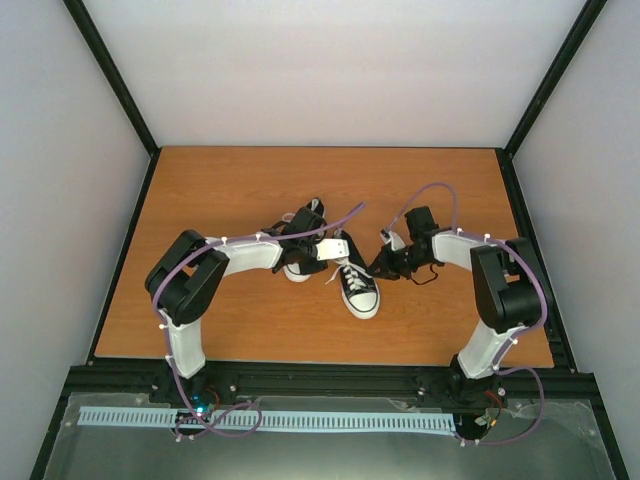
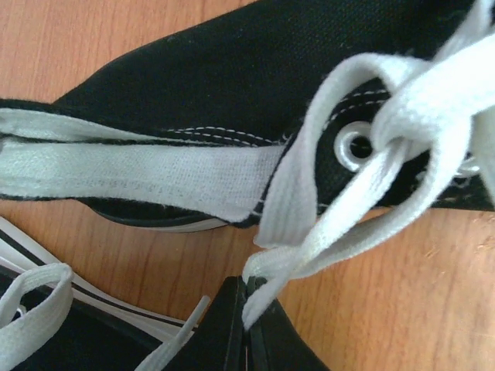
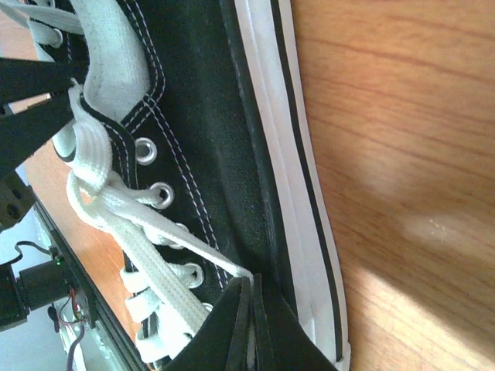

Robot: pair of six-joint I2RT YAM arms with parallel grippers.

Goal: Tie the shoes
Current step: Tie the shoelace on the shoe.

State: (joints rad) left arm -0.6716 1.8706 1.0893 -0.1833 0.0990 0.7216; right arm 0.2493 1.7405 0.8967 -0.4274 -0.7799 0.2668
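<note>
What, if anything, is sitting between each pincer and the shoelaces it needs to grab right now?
Nothing visible stands in the way. The left pincer is shut on a white lace that leads up to the knot by the eyelet. The right pincer is shut on a lace strand that crosses the shoe's side.

on the table [image 1: 200,190] the near shoe [image 1: 360,288] lies centre, toe toward the arm bases; the far shoe [image 1: 300,240] just behind-left, bare table showing between them. left gripper [image 2: 247,313] sits left of the near shoe, right gripper [image 3: 249,313] right, both on its laces [image 1: 347,272]
</note>
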